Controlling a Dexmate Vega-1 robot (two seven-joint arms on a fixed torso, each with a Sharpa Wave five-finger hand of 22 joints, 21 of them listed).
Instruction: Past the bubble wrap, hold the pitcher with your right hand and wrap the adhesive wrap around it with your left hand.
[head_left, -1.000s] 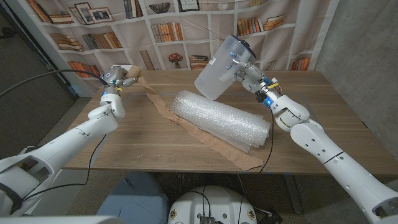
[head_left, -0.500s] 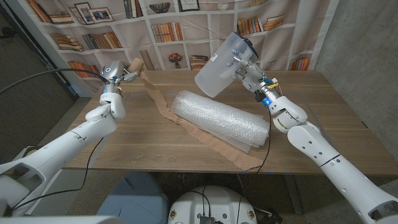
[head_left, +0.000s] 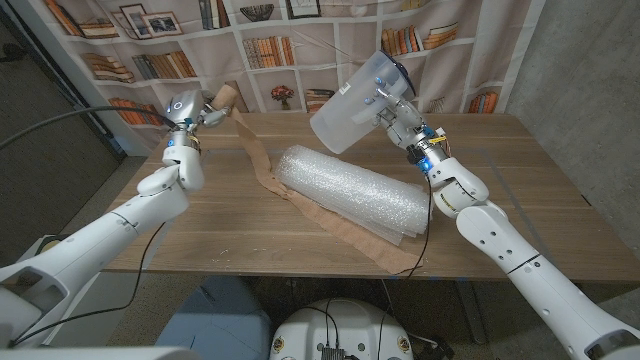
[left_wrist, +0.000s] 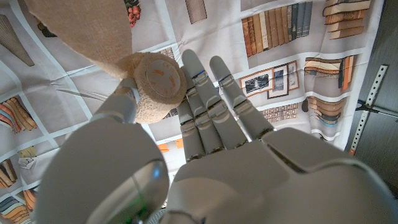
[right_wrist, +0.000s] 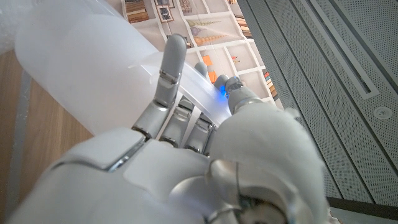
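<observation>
My right hand (head_left: 393, 110) grips a frosted clear pitcher (head_left: 350, 106), tilted in the air above the table's far side; its pale wall (right_wrist: 81, 68) lies under that hand's fingers (right_wrist: 171, 65) in the right wrist view. My left hand (head_left: 197, 115) is raised at the far left and pinches a small tan roll of adhesive wrap (head_left: 225, 100), seen end-on (left_wrist: 155, 81) beside the fingers (left_wrist: 211, 99). From the roll a tan strip (head_left: 300, 195) trails down onto the table and runs under a roll of bubble wrap (head_left: 355, 190).
The bubble wrap roll lies across the middle of the wooden table (head_left: 180, 235). The strip's loose end (head_left: 395, 258) reaches the near table edge. A bookshelf backdrop (head_left: 150, 50) hangs behind the table.
My left hand has lifted the adhesive wrap roll higher and a little to the right, drawing the strip up. The pitcher has stayed in my right hand.
</observation>
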